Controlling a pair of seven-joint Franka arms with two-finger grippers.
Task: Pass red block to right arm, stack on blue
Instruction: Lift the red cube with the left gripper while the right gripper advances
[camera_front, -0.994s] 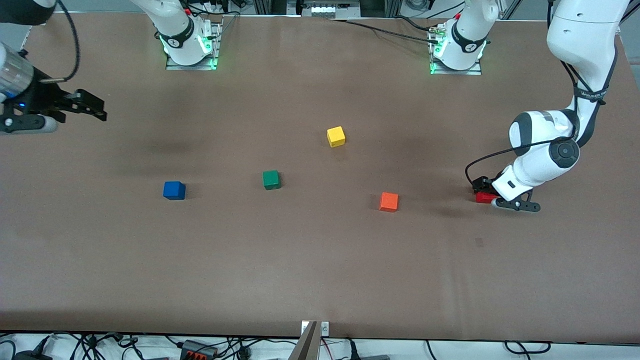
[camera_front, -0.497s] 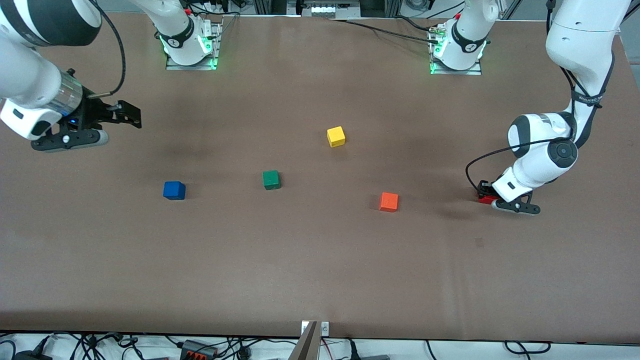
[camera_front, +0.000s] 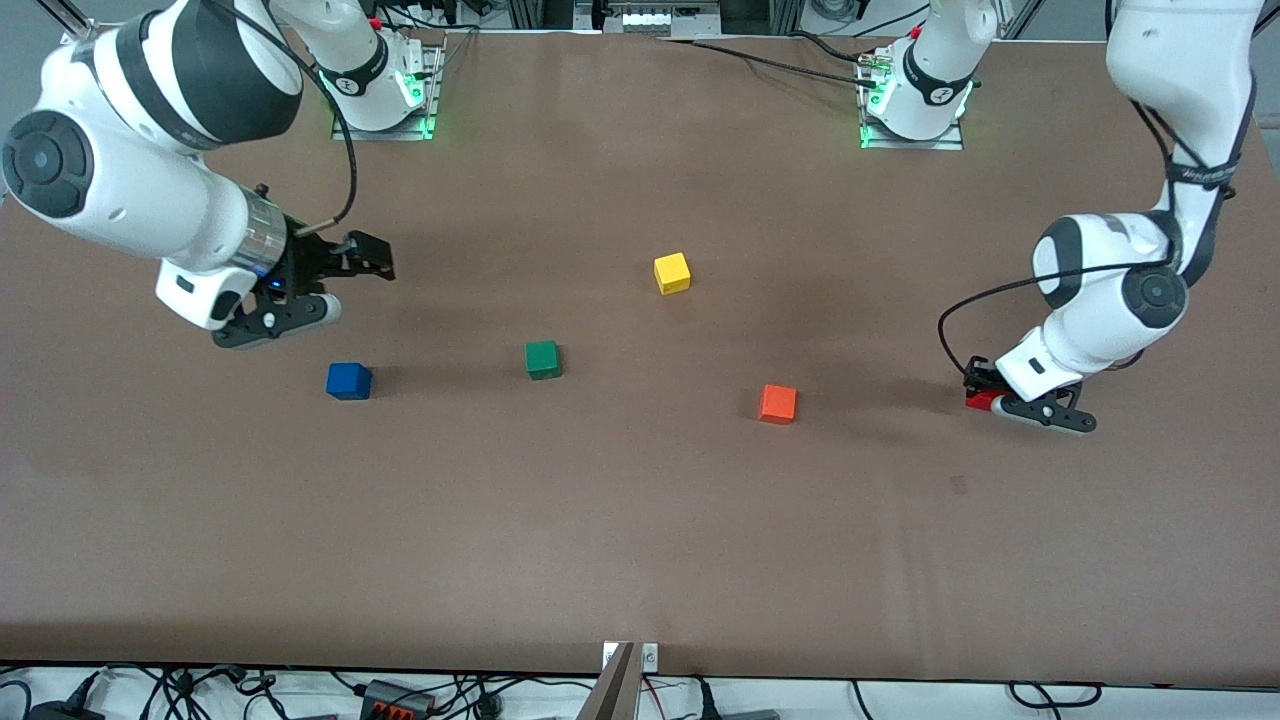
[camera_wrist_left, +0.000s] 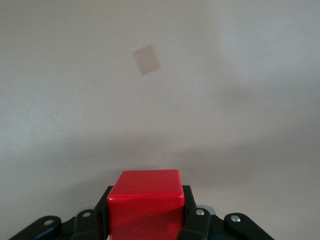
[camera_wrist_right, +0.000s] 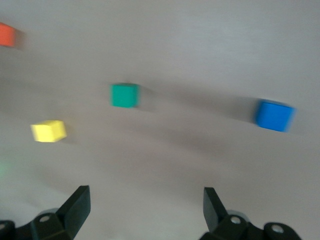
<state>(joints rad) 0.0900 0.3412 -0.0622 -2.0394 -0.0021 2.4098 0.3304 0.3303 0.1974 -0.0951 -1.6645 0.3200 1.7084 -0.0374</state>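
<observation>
Now bright-red plain cube (camera_wrist_left: 145, 202), clamped in left hand (camera_wrist_left: 147, 220)

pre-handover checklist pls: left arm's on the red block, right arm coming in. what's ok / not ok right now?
1. Left gripper shut on red block: ok, fingers clamp both sides.
2. Block lifted off the table: ok, it is held up at the left arm's end.
3. Right gripper open and empty: ok, over the table near the blue block.
4. Blue block top free for stacking: ok, nothing on it.
5. Grippers close enough to hand over: not ok, they are at different ends of the table.
6. Orange cube, green cube and yellow cube lie between the arms: ok only if the block is carried above them.
</observation>
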